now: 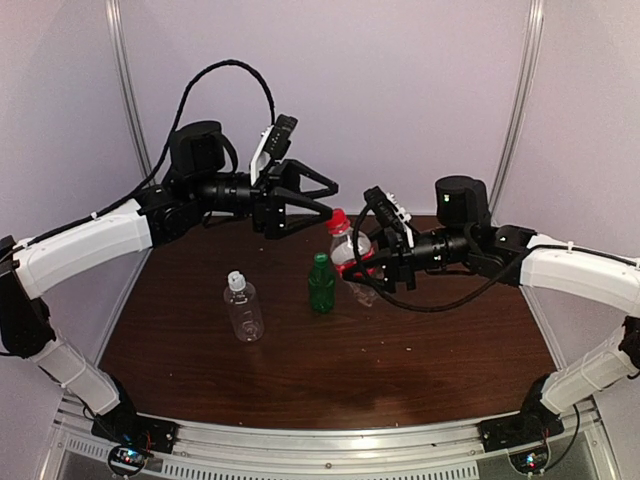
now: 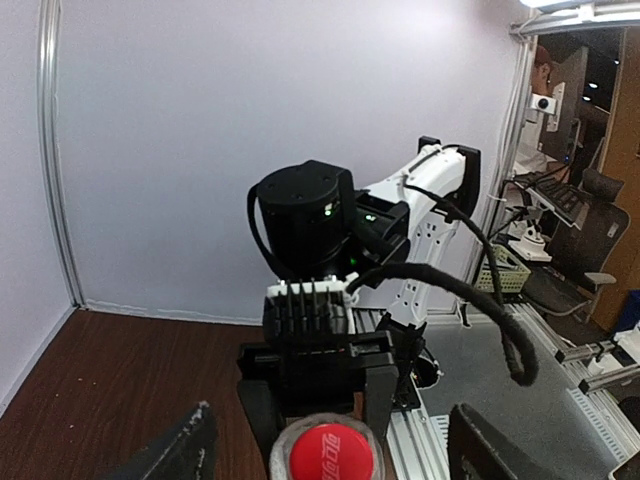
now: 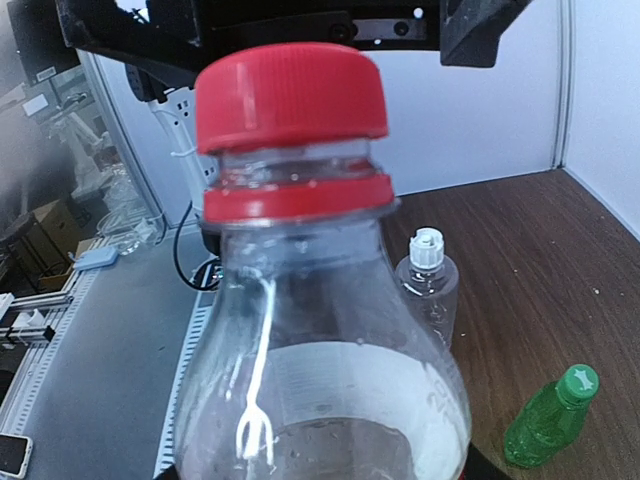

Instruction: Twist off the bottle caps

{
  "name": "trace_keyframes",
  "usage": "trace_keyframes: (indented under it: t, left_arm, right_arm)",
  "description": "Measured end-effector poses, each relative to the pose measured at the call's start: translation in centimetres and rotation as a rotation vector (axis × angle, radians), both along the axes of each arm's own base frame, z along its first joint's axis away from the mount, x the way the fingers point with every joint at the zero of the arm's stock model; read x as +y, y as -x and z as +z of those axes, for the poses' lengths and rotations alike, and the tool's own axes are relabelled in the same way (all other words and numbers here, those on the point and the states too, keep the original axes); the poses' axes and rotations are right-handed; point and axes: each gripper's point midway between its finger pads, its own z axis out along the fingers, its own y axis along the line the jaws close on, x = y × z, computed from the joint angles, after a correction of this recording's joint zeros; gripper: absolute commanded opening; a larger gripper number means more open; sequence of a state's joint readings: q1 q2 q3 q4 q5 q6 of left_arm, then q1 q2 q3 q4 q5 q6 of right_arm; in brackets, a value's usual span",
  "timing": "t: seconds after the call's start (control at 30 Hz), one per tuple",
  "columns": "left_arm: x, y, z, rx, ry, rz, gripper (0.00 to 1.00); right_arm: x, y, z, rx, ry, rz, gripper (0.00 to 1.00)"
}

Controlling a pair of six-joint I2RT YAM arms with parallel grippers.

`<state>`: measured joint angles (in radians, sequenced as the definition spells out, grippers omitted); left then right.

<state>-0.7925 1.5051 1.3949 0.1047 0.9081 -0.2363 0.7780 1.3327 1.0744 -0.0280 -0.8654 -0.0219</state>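
Red cap [image 3: 290, 95] sits on its bottle [image 3: 320, 400], clamped by the right gripper [image 1: 362, 268] above the bench [image 1: 420, 370]. Left gripper [image 1: 333, 202] gapes empty at the cap; next it likely must close and twist.

In the right gripper [image 1: 362, 268], a clear glossy plastic bottle [image 3: 320, 380], smooth red plastic cap [image 3: 290, 90]; below, dark wood-grain table [image 1: 400, 350].

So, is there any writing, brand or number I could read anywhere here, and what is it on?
Nothing reads clearly.
Red cap: white script on top, too blurred to read.
Green cap: a white mark, too small to read.
Red-capped bottle: its pale label band shows no legible words.
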Motion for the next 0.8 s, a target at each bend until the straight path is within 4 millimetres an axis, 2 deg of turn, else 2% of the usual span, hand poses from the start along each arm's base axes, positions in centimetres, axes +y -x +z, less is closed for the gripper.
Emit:
trace_keyframes:
  t: [0.33,0.53,0.8]
  left_arm:
    - [0.3,1.9,-0.3,-0.062,0.009,-0.123,0.63]
    - [-0.1,1.8,-1.4,-0.044,-0.009,-0.150,0.57]
    - [-0.5,1.6,-2.9,-0.009,-0.038,-0.169,0.44]
  right_arm:
    - [0.7,1.8,-0.8,0.082,-0.012,0.138,0.45]
    - [0.8,2.1,-0.2,0.087,-0.031,0.160,0.45]
    - [0.8,2.2,0.1,0.084,-0.038,0.167,0.45]
